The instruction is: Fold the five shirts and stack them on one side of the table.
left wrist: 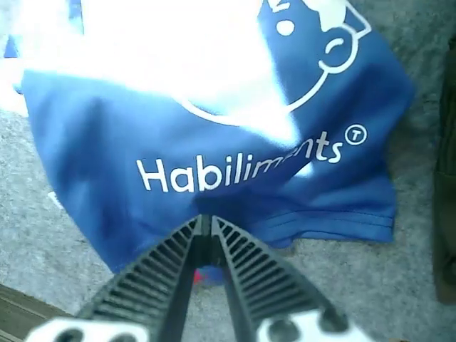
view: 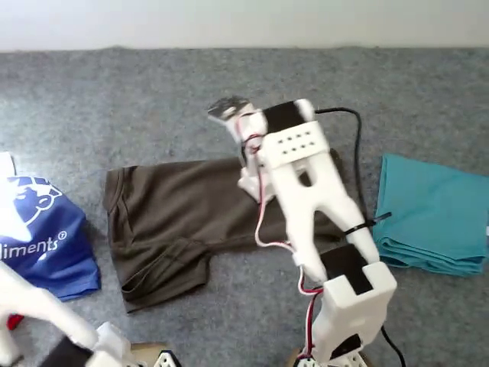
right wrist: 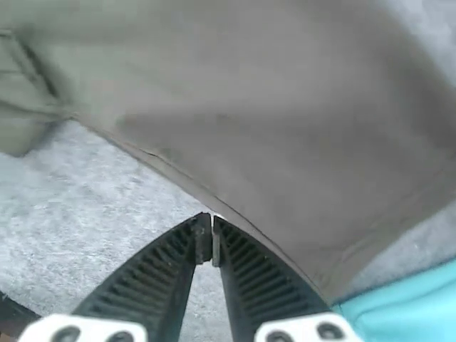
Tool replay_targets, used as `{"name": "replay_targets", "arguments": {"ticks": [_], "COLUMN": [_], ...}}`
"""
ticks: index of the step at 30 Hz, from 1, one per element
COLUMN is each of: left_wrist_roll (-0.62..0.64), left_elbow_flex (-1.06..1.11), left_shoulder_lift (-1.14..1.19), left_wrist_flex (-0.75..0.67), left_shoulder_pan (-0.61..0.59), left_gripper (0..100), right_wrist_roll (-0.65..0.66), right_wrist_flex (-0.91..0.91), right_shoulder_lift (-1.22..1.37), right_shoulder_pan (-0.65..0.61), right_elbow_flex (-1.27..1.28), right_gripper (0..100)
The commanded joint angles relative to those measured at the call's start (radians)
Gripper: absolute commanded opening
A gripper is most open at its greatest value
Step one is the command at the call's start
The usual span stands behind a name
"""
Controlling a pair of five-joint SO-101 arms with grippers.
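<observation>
Looks mid-fold on brown shirt [view: 164, 218] -- right claw [right wrist: 212, 229] pressed together at its hem, left claw [left wrist: 208, 226] likewise by blue shirt [left wrist: 92, 142] -- next probably needs hem carried across.

Left gripper [left wrist: 205, 222], right gripper [right wrist: 207, 222]: fingers together.

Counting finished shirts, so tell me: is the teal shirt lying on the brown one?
No, the teal shirt lies by itself, with bare grey table between it and the brown shirt.
</observation>
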Motion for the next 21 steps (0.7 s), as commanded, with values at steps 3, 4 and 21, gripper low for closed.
{"name": "replay_targets", "arguments": {"ticks": [3, 4, 21], "left_wrist_roll": [-0.002, -0.002, -0.005], "left_elbow_flex": [0.008, 0.021, 0.03], "left_shoulder_lift": [-0.058, -0.046, 0.137], "left_wrist_flex": [-0.015, -0.034, -0.133], "left_shoulder_pan": [-0.063, -0.086, -0.331], "left_gripper": [2, 2, 2], "right_wrist_roll": [0.006, 0.006, 0.006], "right_wrist_flex": [-0.018, -0.015, -0.027], "right_shoulder_lift": [-0.036, -0.022, 0.381], "right_shoulder_pan": [-0.177, -0.214, -0.568], "right_elbow_flex": [-0.005, -0.008, -0.362], "right_gripper": [2.6, 5.2, 22.2]}}
